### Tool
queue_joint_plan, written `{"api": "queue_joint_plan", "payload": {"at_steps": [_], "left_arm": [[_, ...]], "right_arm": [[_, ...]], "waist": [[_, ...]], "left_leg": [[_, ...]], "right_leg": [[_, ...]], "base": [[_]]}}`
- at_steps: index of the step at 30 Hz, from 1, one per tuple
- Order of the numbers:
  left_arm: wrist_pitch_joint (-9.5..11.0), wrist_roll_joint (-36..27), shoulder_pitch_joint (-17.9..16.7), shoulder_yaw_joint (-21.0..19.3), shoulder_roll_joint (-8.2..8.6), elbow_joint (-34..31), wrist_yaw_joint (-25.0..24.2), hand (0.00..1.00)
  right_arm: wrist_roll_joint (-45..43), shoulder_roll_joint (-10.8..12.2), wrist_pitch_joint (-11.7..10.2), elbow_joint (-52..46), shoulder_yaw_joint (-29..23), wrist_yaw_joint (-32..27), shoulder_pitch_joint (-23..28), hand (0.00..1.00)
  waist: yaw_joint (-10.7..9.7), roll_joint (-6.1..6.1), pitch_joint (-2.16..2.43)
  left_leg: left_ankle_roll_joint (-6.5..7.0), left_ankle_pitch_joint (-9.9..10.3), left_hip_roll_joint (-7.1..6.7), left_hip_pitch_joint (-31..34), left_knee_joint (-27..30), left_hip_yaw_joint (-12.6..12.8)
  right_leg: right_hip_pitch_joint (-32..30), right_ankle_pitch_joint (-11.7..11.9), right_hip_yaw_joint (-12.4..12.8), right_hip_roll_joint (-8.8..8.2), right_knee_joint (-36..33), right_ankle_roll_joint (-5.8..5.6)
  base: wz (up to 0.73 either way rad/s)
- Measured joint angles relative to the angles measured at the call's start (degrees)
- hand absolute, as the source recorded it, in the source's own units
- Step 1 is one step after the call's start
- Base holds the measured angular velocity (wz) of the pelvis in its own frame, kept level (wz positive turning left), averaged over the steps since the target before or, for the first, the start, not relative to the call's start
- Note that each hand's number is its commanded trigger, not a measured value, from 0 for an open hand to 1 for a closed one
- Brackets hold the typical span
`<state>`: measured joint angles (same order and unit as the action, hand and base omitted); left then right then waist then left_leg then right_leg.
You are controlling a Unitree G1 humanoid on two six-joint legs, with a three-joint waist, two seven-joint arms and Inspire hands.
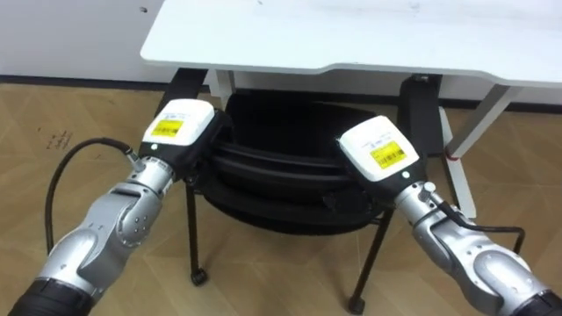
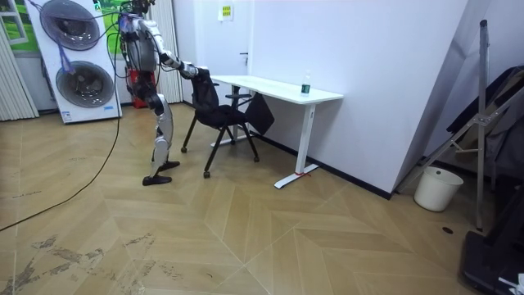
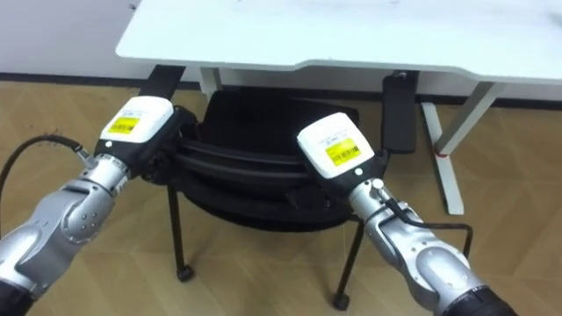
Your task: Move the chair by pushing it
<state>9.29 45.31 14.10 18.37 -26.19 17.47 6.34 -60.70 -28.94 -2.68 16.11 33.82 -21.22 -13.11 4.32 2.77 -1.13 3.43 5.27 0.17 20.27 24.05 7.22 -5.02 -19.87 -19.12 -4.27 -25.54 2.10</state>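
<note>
A black chair (image 1: 272, 167) on thin legs with castors stands at the white desk (image 1: 351, 35), its seat partly under the desktop. My left hand (image 1: 180, 123) rests on the left end of the curved backrest. My right hand (image 1: 378, 147) rests on the backrest's right end. Both hands show their backs, each with a yellow label. In the room view I stand upright behind the chair (image 2: 217, 111), arms stretched forward to its backrest, facing the desk (image 2: 278, 86).
A white leg (image 1: 470, 132) holds the desk on the right, close to the chair. The room view shows stacked washing machines (image 2: 78, 57) behind me, a small bottle (image 2: 306, 86) on the desk and a white bucket (image 2: 431, 188) far right.
</note>
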Motion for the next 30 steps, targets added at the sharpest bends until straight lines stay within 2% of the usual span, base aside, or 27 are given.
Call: {"api": "queue_joint_plan", "payload": {"at_steps": [5,9,10,11,12,15,20,25,30], "left_arm": [[-0.08,-0.12,-0.04,0.34,-0.81,-0.62,0.45,1.00],[-0.47,-0.17,-0.06,0.80,-0.83,-0.59,0.44,1.00],[-0.59,-0.18,-0.06,0.94,-0.80,-0.55,0.44,0.85],[-0.59,-0.18,-0.05,0.93,-0.77,-0.57,0.44,0.15],[-0.59,-0.18,-0.05,0.92,-0.76,-0.57,0.44,0.00],[-0.69,-0.18,-0.06,0.89,-0.55,-0.35,0.37,0.00],[-3.67,-2.42,-0.06,0.03,1.86,-0.48,-1.06,0.00],[-4.48,-3.56,-0.33,-0.31,2.27,-0.54,-1.78,0.00],[-4.85,-3.39,-1.27,-0.41,2.47,-0.53,-1.17,0.00]], "right_arm": [[0.03,0.21,0.09,-0.02,-0.08,-0.28,-0.03,1.00],[0.06,0.07,0.08,-0.01,-0.08,0.25,-0.02,1.00],[0.06,0.05,0.05,-0.01,-0.08,0.55,-0.02,1.00],[0.06,0.06,0.04,-0.01,-0.10,0.68,-0.02,0.26],[0.06,0.06,0.04,-0.01,-0.11,0.70,-0.02,0.03],[0.06,0.13,-0.34,-0.04,-0.35,1.00,-0.02,0.00],[3.66,0.23,-0.31,-0.80,-1.49,4.94,-0.01,0.00],[7.77,0.42,-0.51,-0.91,-1.60,5.72,-0.01,0.00],[8.49,0.52,-1.74,-0.96,-1.66,6.07,0.17,0.00]], "waist": [[-0.67,0.12,-0.07],[-0.76,0.20,-0.17],[-0.90,0.18,-0.16],[-0.93,0.18,-0.16],[-0.94,0.17,-0.15],[-1.16,0.04,-0.13],[-1.26,-0.78,0.05],[-1.15,-1.09,0.13],[-0.97,-1.35,0.18]], "left_leg": [[0.08,-0.64,0.03,-0.05,-0.84,0.19],[0.02,-0.68,0.01,-1.00,-1.48,0.19],[0.02,-0.67,0.03,-1.13,-1.49,0.05],[0.01,-0.67,0.03,-1.13,-1.53,-0.03],[0.01,-0.67,0.02,-1.14,-1.54,-0.04],[-0.01,-0.66,-0.02,-1.39,-1.57,-0.38],[-0.09,-0.66,0.03,-2.07,-1.76,-0.69],[-0.38,-0.93,-0.04,-3.09,-2.76,-0.66],[-0.68,-1.12,-0.09,-4.60,-3.61,-0.58]], "right_leg": [[0.53,0.71,-0.15,0.38,1.73,-0.11],[1.80,1.12,-0.47,0.50,3.08,-0.13],[2.20,1.21,-0.67,0.58,3.51,-0.13],[2.33,1.30,-0.81,0.66,3.77,-0.11],[2.38,1.31,-0.84,0.67,3.83,-0.10],[2.85,1.31,-1.22,0.66,4.17,-0.10],[4.13,1.75,-1.50,1.06,5.45,-0.09],[5.02,2.01,-1.45,1.17,6.46,0.00],[6.51,2.36,-1.40,1.30,7.91,0.13]], "base": [[0.05],[0.00],[0.04],[0.05],[0.03],[0.06],[0.03],[0.00],[0.00]]}}
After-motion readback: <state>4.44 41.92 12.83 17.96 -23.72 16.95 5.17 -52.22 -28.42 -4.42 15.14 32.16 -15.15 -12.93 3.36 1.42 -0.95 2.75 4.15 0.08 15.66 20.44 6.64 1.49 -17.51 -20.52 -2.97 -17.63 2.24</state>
